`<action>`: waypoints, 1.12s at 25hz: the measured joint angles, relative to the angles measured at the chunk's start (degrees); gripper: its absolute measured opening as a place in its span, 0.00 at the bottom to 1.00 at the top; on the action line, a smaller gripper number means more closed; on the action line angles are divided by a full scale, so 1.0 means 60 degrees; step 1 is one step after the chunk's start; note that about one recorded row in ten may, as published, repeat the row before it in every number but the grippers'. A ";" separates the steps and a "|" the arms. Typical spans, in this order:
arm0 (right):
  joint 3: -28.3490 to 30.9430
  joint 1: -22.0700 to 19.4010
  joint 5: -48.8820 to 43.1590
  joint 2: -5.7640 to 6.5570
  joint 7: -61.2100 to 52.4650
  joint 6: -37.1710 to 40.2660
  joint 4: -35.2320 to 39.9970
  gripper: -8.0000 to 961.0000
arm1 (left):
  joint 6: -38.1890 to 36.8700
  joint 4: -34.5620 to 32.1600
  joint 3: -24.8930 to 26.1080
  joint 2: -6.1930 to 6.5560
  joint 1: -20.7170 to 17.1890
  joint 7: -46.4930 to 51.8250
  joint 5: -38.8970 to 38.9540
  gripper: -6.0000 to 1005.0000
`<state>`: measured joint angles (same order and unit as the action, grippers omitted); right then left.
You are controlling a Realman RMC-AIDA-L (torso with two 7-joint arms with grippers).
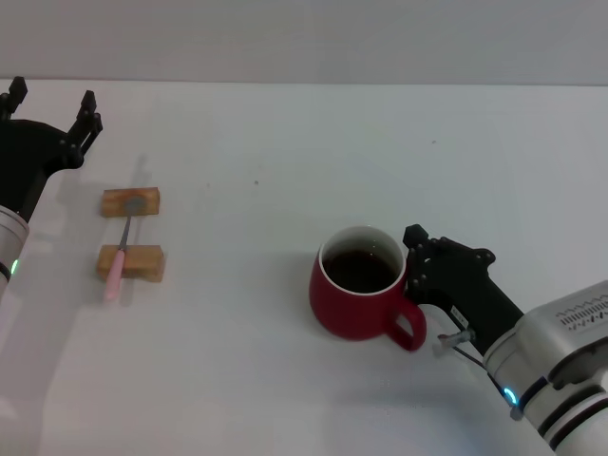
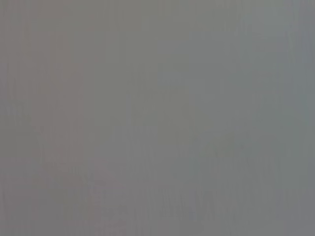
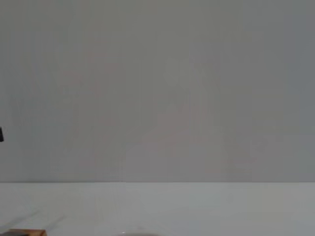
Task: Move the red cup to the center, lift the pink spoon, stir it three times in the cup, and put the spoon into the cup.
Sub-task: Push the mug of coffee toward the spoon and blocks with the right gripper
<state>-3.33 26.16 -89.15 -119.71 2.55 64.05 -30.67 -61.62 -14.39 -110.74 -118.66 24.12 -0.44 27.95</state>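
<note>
The red cup, holding dark liquid, stands right of the table's middle with its handle pointing to the near right. My right gripper sits right against the cup's handle side, below the rim. The pink spoon lies across two tan wooden blocks at the left, its metal bowl on the far block and its pink handle over the near block. My left gripper hovers open at the far left, beyond the blocks, holding nothing. The left wrist view is plain grey.
White tabletop spreads between the blocks and the cup. In the right wrist view a pale wall rises behind the table's far edge, and a corner of a wooden block shows at the picture's border.
</note>
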 joint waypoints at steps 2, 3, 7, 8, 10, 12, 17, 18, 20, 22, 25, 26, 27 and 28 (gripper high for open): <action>0.0018 0.0031 -0.0104 0.0000 0.0000 -0.0034 0.0004 0.01 | -0.0006 -0.0003 0.0000 0.0000 0.0002 0.0000 0.0001 0.83; 0.0037 0.0049 -0.0174 0.0000 -0.0001 -0.0052 0.0013 0.01 | -0.0010 -0.0002 0.0000 0.0000 0.0003 0.0000 0.0001 0.83; 0.0058 0.0168 -0.0258 0.0001 -0.0004 -0.0112 0.0030 0.01 | -0.0015 0.0006 0.0000 0.0000 -0.0007 0.0000 0.0001 0.83; 0.0058 0.0193 -0.0268 0.0001 -0.0004 -0.0118 0.0030 0.01 | -0.0015 0.0008 0.0000 0.0000 -0.0014 0.0000 0.0001 0.83; 0.0058 0.0256 -0.0294 0.0000 -0.0005 -0.0121 0.0034 0.01 | -0.0015 0.0008 0.0000 0.0000 -0.0026 0.0000 0.0001 0.83; 0.0058 0.0301 -0.0300 0.0001 -0.0007 -0.0121 0.0045 0.01 | -0.0015 0.0004 0.0000 0.0000 -0.0034 0.0000 0.0000 0.83; 0.0058 0.0424 -0.0302 0.0000 -0.0013 -0.0121 0.0075 0.01 | -0.0015 -0.0002 0.0000 0.0001 -0.0041 0.0000 -0.0001 0.83; 0.0058 0.0449 -0.0302 0.0001 -0.0013 -0.0121 0.0078 0.01 | -0.0015 -0.0002 0.0000 0.0001 -0.0040 0.0000 -0.0001 0.83; 0.0058 0.0514 -0.0303 0.0000 -0.0015 -0.0121 0.0084 0.01 | -0.0015 0.0003 0.0000 0.0001 -0.0025 0.0000 -0.0001 0.83; 0.0058 0.0558 -0.0312 0.0001 -0.0015 -0.0122 0.0092 0.01 | -0.0015 0.0007 0.0000 0.0001 -0.0013 0.0000 -0.0001 0.83; 0.0061 0.0567 -0.0316 0.0001 -0.0015 -0.0128 0.0109 0.01 | -0.0014 0.0010 0.0000 0.0001 0.0000 0.0000 -0.0001 0.83; 0.0072 0.0547 -0.0307 0.0000 -0.0015 -0.0129 0.0113 0.01 | -0.0013 0.0011 0.0001 0.0001 0.0000 0.0000 0.0000 0.83; 0.0103 0.0508 -0.0294 0.0001 -0.0015 -0.0129 0.0115 0.01 | -0.0014 0.0011 0.0000 0.0001 0.0001 0.0000 -0.0001 0.83; 0.0135 0.0452 -0.0285 0.0000 -0.0015 -0.0131 0.0128 0.01 | -0.0014 0.0011 0.0000 0.0001 0.0002 0.0000 -0.0001 0.83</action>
<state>-2.52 28.87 -90.86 -119.71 2.46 63.27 -29.91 -61.70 -14.32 -110.74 -118.65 24.14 -0.44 27.94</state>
